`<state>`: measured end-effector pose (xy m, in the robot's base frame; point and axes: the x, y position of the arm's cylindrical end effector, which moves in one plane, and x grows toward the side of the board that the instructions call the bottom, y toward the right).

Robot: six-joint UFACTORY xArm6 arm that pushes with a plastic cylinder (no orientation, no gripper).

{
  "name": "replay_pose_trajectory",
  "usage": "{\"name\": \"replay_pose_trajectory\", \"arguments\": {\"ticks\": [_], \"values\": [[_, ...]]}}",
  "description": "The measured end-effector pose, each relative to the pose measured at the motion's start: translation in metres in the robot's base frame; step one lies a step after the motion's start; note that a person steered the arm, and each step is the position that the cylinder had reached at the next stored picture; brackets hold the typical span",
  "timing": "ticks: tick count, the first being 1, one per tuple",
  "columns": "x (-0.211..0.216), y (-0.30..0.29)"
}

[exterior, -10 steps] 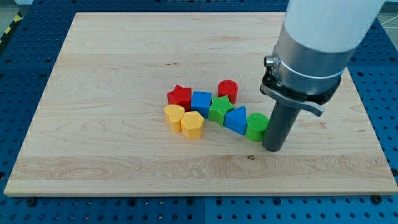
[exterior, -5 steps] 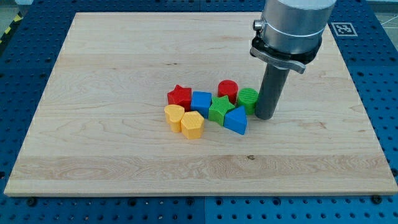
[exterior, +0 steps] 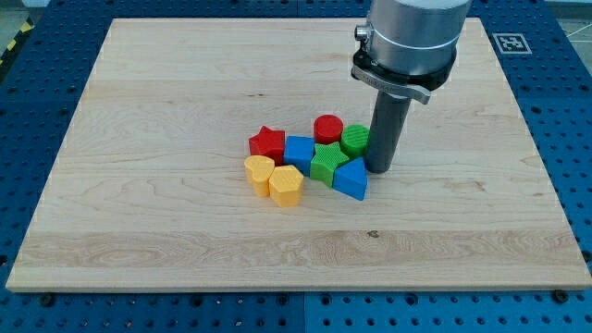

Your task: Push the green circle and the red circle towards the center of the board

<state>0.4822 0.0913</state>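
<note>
The arm comes down from the view's top, right of the middle, as a broad pale grey cylinder. Below it sits a dark collar with small lugs sticking out at the view's left and right. From the collar a straight dark rod drops upright to the board. My tip (exterior: 380, 170) rests at board height, directly under the collar, with the rod showing no tilt.

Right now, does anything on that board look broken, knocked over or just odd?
Nothing stands out. The blocks sit flat in one tight cluster, the green circle beside the red circle, with my tip at the cluster's right edge. The board looks undamaged.
</note>
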Motion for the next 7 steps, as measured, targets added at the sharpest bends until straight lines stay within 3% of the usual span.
{"name": "replay_pose_trajectory", "arguments": {"ticks": [4,6,7], "values": [[-0.001,-0.027],[0.0,0.038],[-0.017,0.038]]}}
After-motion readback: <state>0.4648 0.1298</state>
